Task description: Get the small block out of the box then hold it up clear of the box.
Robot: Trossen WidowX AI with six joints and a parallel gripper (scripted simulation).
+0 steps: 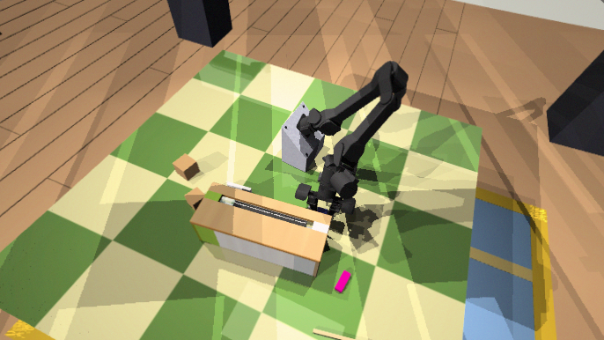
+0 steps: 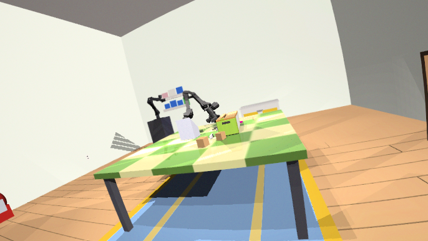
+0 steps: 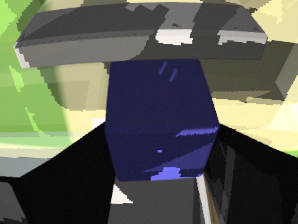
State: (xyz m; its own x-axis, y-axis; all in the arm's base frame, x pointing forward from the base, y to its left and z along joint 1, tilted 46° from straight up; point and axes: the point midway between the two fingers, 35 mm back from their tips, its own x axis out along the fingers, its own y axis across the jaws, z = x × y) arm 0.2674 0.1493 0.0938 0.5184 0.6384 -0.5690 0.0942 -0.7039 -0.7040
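The box (image 1: 260, 229) (image 2: 228, 126) has a wooden top with a long slot and a green end. My gripper (image 1: 323, 210) (image 2: 214, 120) (image 3: 156, 128) is low beside the box's long side, near its right end in the top view. It is shut on the small blue block (image 3: 157, 100), which sits between the black fingers in the wrist view. A grey strip shows just below the block there, and a pale-edged grey bar (image 3: 100, 47) lies across just beyond it. Whether the block still touches the surface under it cannot be told. The fingertips are largely hidden in the top and exterior views.
Two wooden cubes (image 1: 186, 166) (image 2: 203, 142) are near the box's green end. A magenta piece (image 1: 342, 281) lies off its other end. A thin wooden stick (image 1: 330, 333) lies at the bottom of the top view. A pale wedge-shaped block (image 1: 296, 147) (image 2: 187, 129) stands near the arm's base.
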